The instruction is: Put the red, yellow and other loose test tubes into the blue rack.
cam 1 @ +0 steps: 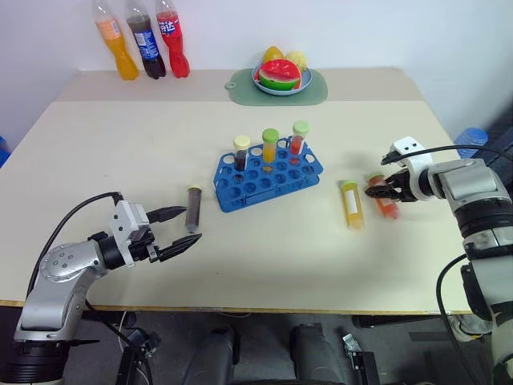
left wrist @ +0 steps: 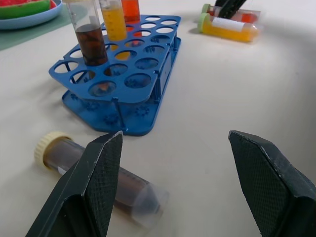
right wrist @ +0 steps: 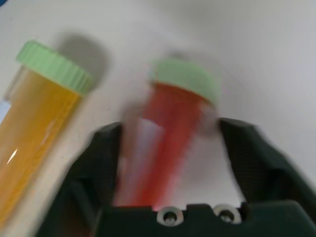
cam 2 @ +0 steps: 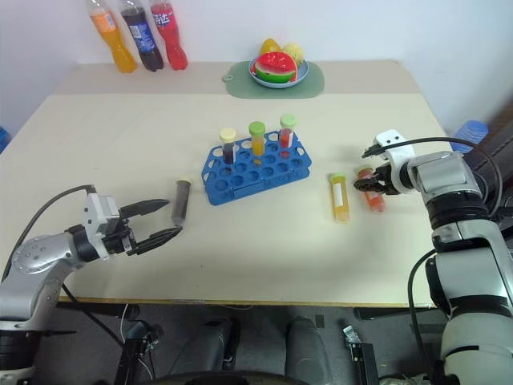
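Observation:
The blue rack (cam 1: 240, 196) stands mid-table holding three upright tubes: dark (cam 1: 241, 152), orange (cam 1: 270, 146) and red (cam 1: 298, 138). To its right lie a yellow test tube (cam 1: 351, 204) and a red test tube (cam 1: 386, 204), both green-capped. My right gripper (cam 1: 377, 191) points down at the red test tube (right wrist: 168, 143), its fingers still closing around it while the tube rests on the table. A brown tube with a yellow cap (cam 1: 193, 207) lies left of the rack. My left gripper (cam 1: 193, 223) stands open just behind its near end, with the tube (left wrist: 98, 175) by one finger.
Three drink bottles (cam 1: 144, 40) stand at the far left edge by the wall. A plate of toy fruit (cam 1: 279, 80) sits on a green mat at the back centre. The front table edge (cam 1: 240, 309) runs just below both arms.

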Controlling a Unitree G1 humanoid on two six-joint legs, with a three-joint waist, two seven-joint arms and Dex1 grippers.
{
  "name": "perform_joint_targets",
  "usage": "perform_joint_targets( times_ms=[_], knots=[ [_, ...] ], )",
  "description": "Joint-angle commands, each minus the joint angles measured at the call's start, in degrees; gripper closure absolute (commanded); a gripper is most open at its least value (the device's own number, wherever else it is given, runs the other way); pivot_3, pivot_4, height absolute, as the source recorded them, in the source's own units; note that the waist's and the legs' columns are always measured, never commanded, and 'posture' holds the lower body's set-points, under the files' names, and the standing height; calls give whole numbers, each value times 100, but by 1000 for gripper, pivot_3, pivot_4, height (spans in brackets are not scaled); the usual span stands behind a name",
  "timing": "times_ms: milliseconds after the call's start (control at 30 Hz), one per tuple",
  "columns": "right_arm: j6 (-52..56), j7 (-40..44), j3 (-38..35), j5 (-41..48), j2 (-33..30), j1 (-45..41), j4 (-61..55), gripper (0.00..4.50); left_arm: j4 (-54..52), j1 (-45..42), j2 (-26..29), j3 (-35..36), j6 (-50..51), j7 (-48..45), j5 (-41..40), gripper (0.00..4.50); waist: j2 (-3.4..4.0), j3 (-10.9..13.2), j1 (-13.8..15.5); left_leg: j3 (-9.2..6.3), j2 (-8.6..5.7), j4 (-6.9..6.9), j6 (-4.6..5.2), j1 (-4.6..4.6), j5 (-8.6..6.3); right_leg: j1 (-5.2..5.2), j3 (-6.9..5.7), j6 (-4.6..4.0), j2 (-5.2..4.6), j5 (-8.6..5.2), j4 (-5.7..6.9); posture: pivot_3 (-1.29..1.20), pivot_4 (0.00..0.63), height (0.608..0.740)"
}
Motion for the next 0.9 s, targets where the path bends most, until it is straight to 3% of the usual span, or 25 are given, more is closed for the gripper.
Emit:
perform_joint_targets(
  times_ms=[33,100,333,533,600,700,833,900],
  knots=[
    [-362,259,92,-295,-6,-206,259,3341,-216,19,22,136,-6,54,-89,940,0,0,2,0,0,1,0,0,0,0,0,0,0,0,0,0,150,740],
    [-581,325,98,-430,-31,-263,355,3717,-222,30,15,126,-5,72,-85,940,0,0,3,0,-1,1,0,0,0,1,0,0,0,0,0,0,150,740],
    [-1702,285,-306,-493,-306,-65,301,3717,-228,48,-36,91,-24,153,-84,940,2,1,9,0,-2,1,0,-1,0,-1,0,0,-1,0,0,0,150,740],
    [-2397,957,-1892,1098,-155,759,-1457,3717,-207,55,-74,123,-50,199,-79,940,5,3,-6,0,-1,0,-2,-27,1,-32,1,1,0,0,8,0,150,740],
    [-2267,1092,-2446,1888,164,1157,-2313,3717,-187,37,-96,116,-64,221,-72,940,5,2,-15,-2,3,1,-3,-26,2,-33,1,1,3,0,12,0,150,740],
    [-2285,618,-2895,2458,847,1611,-3234,3717,-154,13,-112,113,-79,233,-73,940,4,2,-15,-3,5,6,-4,-25,3,-30,1,0,5,1,16,0,150,740],
    [-3013,-274,-2993,2529,2051,1985,-3686,3717,-97,-51,-164,143,-74,281,-113,940,2,0,14,-9,2,11,-5,-25,3,-30,1,0,3,1,23,0,150,740],
    [-3730,-662,-2812,2147,2556,2052,-3483,3717,-62,-96,-213,123,-71,301,-114,940,2,0,13,-10,0,10,-7,-25,4,-32,1,0,1,1,26,0,150,740]
  ],
)
